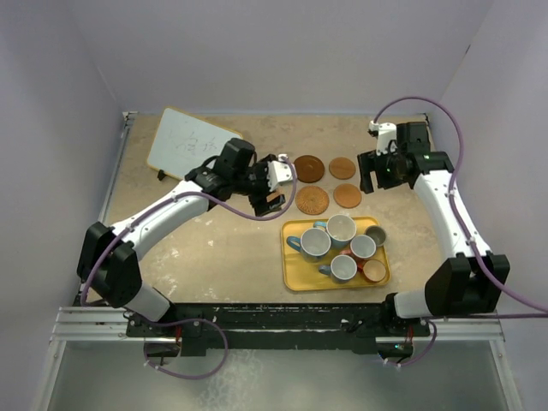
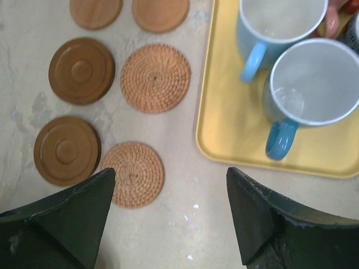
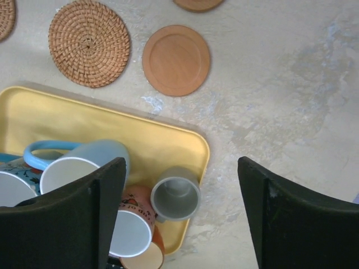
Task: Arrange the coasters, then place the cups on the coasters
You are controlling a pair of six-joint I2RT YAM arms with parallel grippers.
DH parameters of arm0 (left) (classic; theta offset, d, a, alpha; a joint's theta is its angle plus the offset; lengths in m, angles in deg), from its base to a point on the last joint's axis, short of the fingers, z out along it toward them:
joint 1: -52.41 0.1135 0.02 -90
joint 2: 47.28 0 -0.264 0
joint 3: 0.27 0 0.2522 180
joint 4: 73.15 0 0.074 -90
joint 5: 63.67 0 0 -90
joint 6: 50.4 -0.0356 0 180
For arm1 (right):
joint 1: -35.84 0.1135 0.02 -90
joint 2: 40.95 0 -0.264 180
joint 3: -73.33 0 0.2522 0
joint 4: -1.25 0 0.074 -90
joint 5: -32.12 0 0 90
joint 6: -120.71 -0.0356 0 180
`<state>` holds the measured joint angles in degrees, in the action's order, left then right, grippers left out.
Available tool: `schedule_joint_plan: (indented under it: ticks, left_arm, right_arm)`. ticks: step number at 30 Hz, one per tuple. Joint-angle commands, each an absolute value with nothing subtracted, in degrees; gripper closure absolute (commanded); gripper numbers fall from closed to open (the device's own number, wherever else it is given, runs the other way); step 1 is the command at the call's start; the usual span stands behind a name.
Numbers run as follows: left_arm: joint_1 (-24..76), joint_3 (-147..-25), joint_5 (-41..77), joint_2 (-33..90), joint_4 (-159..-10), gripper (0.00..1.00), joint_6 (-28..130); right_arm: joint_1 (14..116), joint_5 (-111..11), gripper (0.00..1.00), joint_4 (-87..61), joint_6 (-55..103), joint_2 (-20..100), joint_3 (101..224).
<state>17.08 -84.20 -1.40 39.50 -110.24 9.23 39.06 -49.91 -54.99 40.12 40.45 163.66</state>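
Light blue cups (image 1: pixel 315 244) stand upright in tray (image 1: pixel 298 276), handles pointing left

You had open tabletop (image 1: pixel 214 248) left of the yellow tray (image 1: pixel 292 267), and more of it to the tray's right. Only a narrow bare strip ran between the tray's rim and the coasters (image 2: pixel 155 78), which lay in pairs, close but apart. On the tray the cups (image 1: pixel 363 247) stood packed. The two light-blue cups (image 2: pixel 314 84) touched, their handles jutting over the tray's one bare stretch. The grey cup (image 3: pixel 175 196) sat against the right rim. The left gripper (image 1: pixel 274 188) hung over the leftmost coasters, barring that approach. A whiteboard (image 1: pixel 188 143) filled the far left corner.
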Motion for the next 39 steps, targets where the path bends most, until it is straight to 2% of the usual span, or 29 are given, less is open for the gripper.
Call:
schedule_joint_plan:
  ticks: [1, 4, 15, 19, 26, 39]
  left_arm:
    - [13.03, -91.05, -1.75, 42.67, -111.10, 0.24, 12.28]
    - [10.00, -93.32, -0.39, 44.86, -111.17, 0.24, 13.84]
    - [0.12, -99.55, 6.66, 54.08, -114.98, 0.31, 15.47]
    - [-1.32, -102.33, 10.60, 57.76, -117.05, 0.36, 16.53]
    - [-2.45, -105.84, 10.70, 61.94, -122.81, 0.48, 16.66]
    - [-3.82, -107.06, 11.74, 64.00, -125.90, 0.64, 18.06]
  right_arm:
    - [36.20, -50.66, 0.13, -50.35, 40.20, 35.61, 161.90]
    - [33.43, -49.88, 0.10, -49.65, 40.13, 34.46, 160.98]
    - [28.37, -46.66, 0.10, -49.09, 39.58, 31.03, 160.24]
    - [27.84, -45.05, 0.10, -48.46, 39.31, 30.79, 159.69]
    - [27.75, -45.90, 0.10, -48.41, 39.58, 31.99, 159.52]
    - [27.75, -45.59, 0.10, -48.23, 39.75, 32.04, 159.42]
